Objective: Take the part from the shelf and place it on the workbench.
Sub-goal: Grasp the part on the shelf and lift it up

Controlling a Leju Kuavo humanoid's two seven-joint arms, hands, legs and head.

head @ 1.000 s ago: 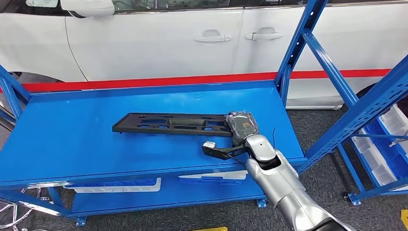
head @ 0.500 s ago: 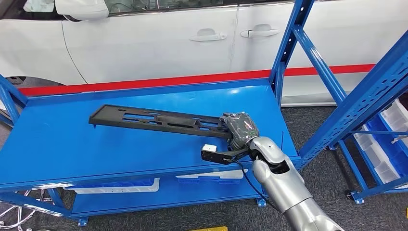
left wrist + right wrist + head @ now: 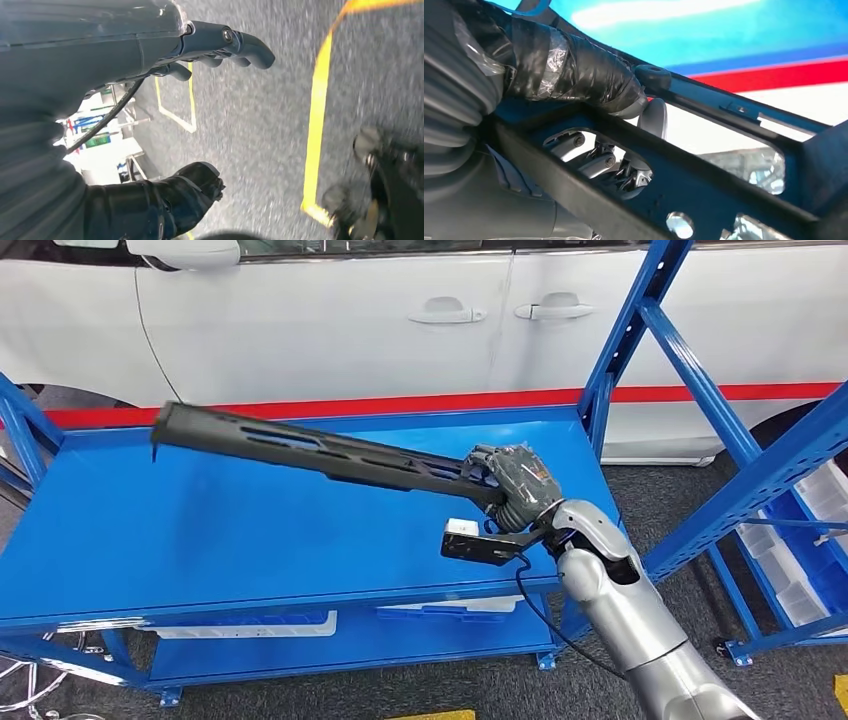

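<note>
A long black slotted part [image 3: 310, 450] hangs tilted above the blue shelf [image 3: 200, 530], its far end raised toward the left. My right hand [image 3: 510, 485] grips its near end at the shelf's right side. In the right wrist view my taped thumb [image 3: 574, 70] lies over the part's black frame [image 3: 704, 180], with fingers [image 3: 599, 162] seen through a slot. My left hand [image 3: 200, 125] hangs over grey floor with its fingers apart and nothing in it.
A white car [image 3: 400, 320] stands right behind the shelf. Blue rack uprights [image 3: 625, 330] rise at the shelf's right rear corner, and a second blue rack with white bins [image 3: 810, 540] stands at the right. Yellow floor lines [image 3: 315, 110] run beneath the left hand.
My right hand has lifted the part off the shelf; its far end swung up and to the left, from lying flat to tilted in the air. The head view shifted slightly.
</note>
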